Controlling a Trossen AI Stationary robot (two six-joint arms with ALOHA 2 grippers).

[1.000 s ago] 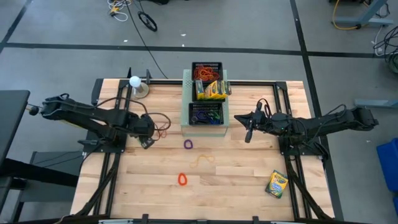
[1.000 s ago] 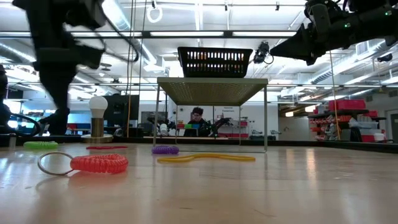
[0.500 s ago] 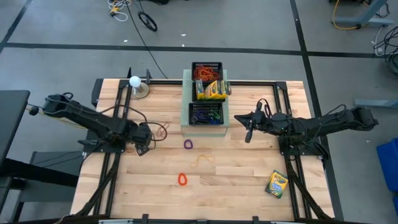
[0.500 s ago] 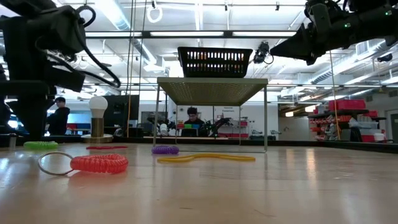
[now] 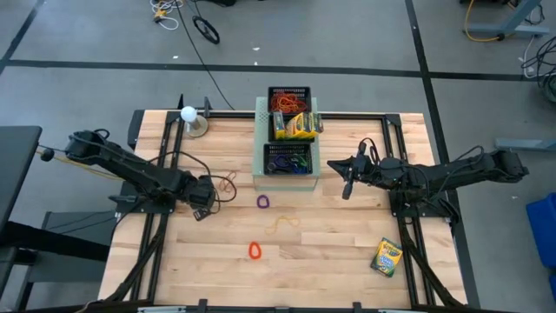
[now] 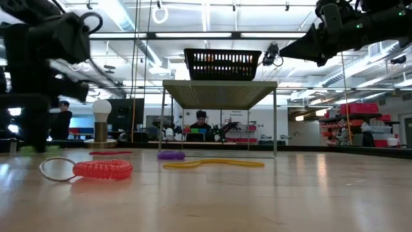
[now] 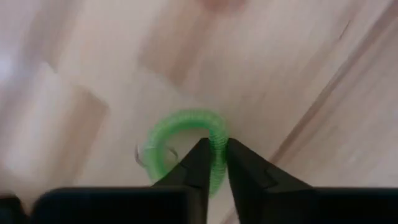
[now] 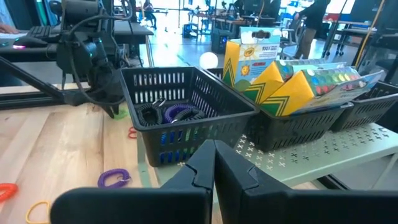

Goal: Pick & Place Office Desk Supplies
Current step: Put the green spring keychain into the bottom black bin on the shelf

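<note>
A green coiled band point(image 7: 180, 124) lies flat on the wooden table near its left edge. My left gripper point(image 5: 201, 205) point(image 7: 214, 155) points down at it and is shut on it. A purple coil point(image 5: 263, 201), a yellow band point(image 5: 282, 223) and a red coil point(image 5: 254, 250) lie mid-table. A crayon box point(image 5: 387, 256) lies at the near right. My right gripper point(image 5: 347, 180) is shut and hangs above the table, right of the pale-green box point(image 5: 259, 169), touching nothing. My left gripper pinches one side of the green coil's loop point(image 7: 219, 134) between its two fingers. The fingers come from above, pointing steeply down, and stand across the strand. The rest of the loop lies on the table.
The pale-green box at the far middle carries black mesh trays point(image 5: 287, 158) point(image 5: 289, 97) with bands and crayon boxes point(image 5: 295, 126). A white ball on a stand point(image 5: 188, 114) is at the far left. A thin red loop point(image 5: 228, 184) lies beside my left gripper.
My left gripper has gone down to the table and a little toward its near edge, onto the green coil, which it now hides in the low view. My right arm has kept still.
</note>
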